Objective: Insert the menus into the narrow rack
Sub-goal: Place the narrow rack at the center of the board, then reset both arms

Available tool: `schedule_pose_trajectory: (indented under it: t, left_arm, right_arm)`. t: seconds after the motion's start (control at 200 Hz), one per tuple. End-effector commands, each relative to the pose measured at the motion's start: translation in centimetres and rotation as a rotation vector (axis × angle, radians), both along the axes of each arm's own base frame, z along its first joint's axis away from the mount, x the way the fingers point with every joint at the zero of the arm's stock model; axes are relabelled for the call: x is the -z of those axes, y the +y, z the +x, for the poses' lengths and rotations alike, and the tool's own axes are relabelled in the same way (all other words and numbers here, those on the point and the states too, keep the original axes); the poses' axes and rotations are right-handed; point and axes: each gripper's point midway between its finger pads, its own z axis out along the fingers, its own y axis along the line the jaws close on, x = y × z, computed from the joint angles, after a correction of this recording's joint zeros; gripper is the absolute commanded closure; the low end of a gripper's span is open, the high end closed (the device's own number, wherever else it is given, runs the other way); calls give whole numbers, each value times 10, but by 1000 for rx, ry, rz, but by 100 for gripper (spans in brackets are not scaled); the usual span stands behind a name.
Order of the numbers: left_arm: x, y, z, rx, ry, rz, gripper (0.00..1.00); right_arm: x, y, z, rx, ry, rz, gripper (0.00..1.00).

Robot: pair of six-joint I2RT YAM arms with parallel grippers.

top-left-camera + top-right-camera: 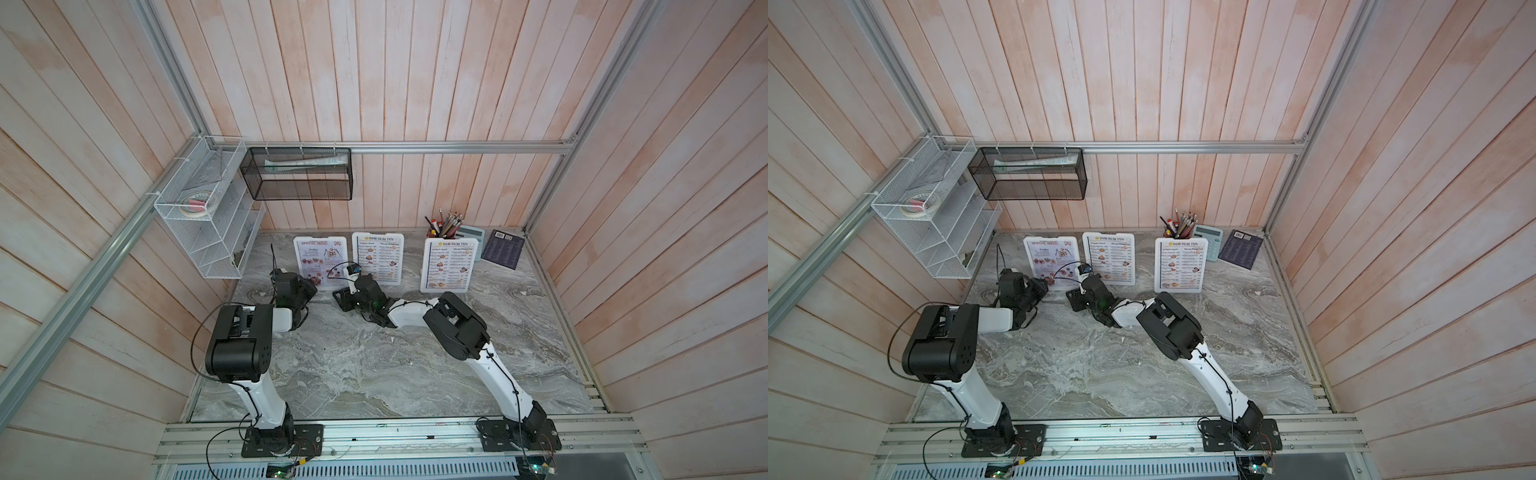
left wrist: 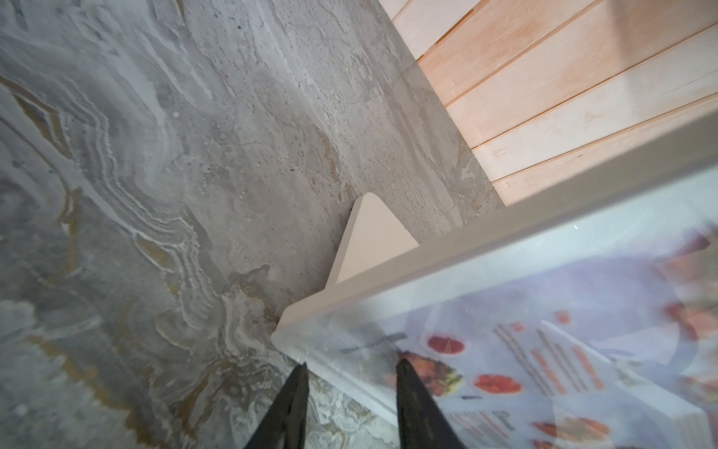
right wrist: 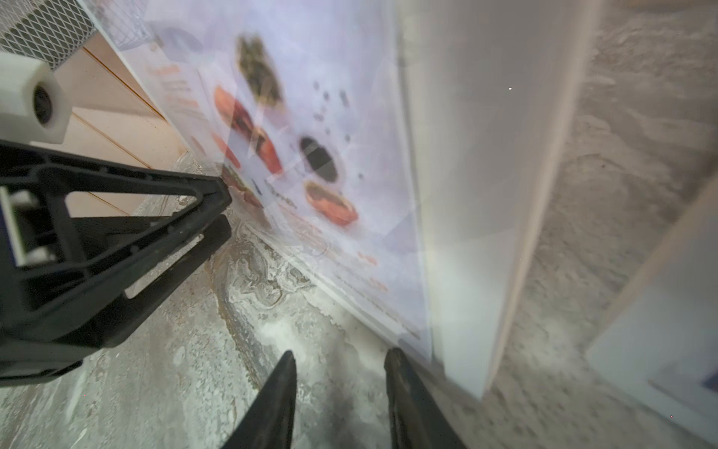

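The Special Menu stands upright (on a white prop) near the table's back left corner. The near Dim Sum menu is just beside it, the far Dim Sum menu farther along the back edge. The left gripper and right gripper sit low at the Special Menu's bottom corners, fingers parted, gripping nothing.

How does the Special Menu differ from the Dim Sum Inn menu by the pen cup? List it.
The Special Menu has a red heading; the Dim Sum Inn menu a dark heading. The Special Menu stands leftmost, the Dim Sum Inn menu rightmost. Both stand propped on the table.
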Motion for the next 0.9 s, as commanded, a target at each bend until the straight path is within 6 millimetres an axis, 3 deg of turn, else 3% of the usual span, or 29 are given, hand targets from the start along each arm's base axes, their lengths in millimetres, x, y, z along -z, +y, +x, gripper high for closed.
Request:
schedule_pose_trajectory:
  t: [0.0, 0.165, 0.285, 0.36, 0.48, 0.585, 0.615, 0.625, 0.69, 0.75, 0.83, 0.895]
  left_arm:
    - [-2, 5, -2, -17, -2, 7, 58]
    - [-5, 6, 1, -16, -1, 17, 55]
    - [-14, 6, -1, -2, -8, 38, 55]
    - [-34, 4, -9, 22, -58, 61, 53]
    - [-80, 5, -35, 27, -172, 97, 34]
    - [-116, 13, -61, 2, -228, 165, 11]
    - [-124, 16, -68, -7, -241, 194, 7]
    - [-125, 19, -70, -15, -238, 200, 7]
    - [-132, 33, -85, -73, -215, 239, 0]
    - [-139, 39, -97, -81, -222, 281, 0]
    - [-142, 47, -113, -107, -275, 349, 3]
    - [-141, 50, -127, -128, -363, 406, 0]
  right_arm:
    - [44, -14, 0, 9, 101, -77, 60]
    - [40, -16, 3, 8, 105, -70, 61]
    - [25, -16, -3, -18, 81, -37, 62]
    - [6, -18, -12, -44, 44, -7, 59]
    - [-39, -37, -31, -26, -53, 34, 51]
    - [-95, -76, -57, 25, -151, 107, 41]
    - [-111, -91, -64, 47, -176, 134, 7]
    - [-116, -97, -66, 57, -184, 139, 3]
    - [-149, -134, -78, 136, -248, 181, 2]
    - [-173, -173, -82, 227, -309, 200, 2]
    - [-200, -234, -74, 419, -380, 174, 2]
    - [-208, -291, -64, 597, -392, 141, 2]
